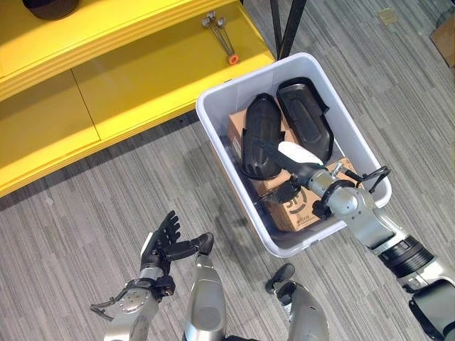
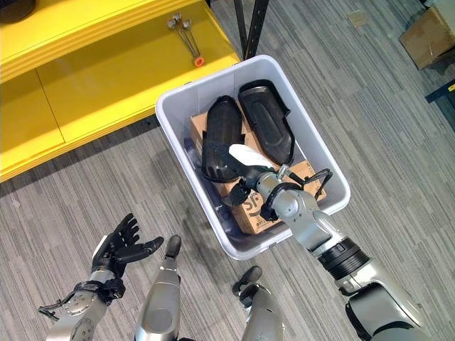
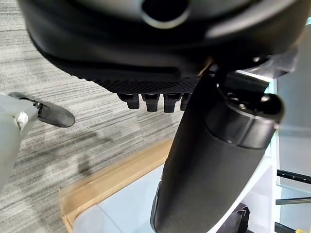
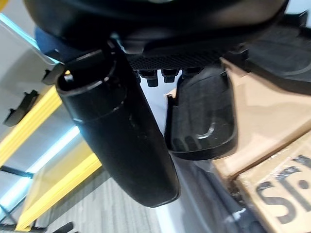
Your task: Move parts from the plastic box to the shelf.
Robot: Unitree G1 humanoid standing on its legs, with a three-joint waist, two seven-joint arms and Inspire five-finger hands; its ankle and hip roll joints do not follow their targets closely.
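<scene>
A white plastic box [image 1: 213,124] stands on the floor and holds two long black moulded parts lying on brown cardboard [image 1: 298,209]. My right hand [image 1: 307,177] is inside the box at the near end of the left black part [image 1: 259,135]. Its dark fingers lie over that end and its dark thumb sits just below it. In the right wrist view the part [image 4: 201,116] lies past the fingers, with a gap to the thumb [image 4: 116,131]. The other black part [image 1: 306,117] lies beside it. My left hand [image 1: 165,241] hovers open above the floor, holding nothing.
The yellow shelf [image 1: 142,71] runs along the far left, with a few thin metal tools [image 1: 222,35] on its board and a dark object [image 1: 50,7] higher up. A black post [image 1: 288,25] rises behind the box. A cardboard box [image 2: 426,32] sits far right.
</scene>
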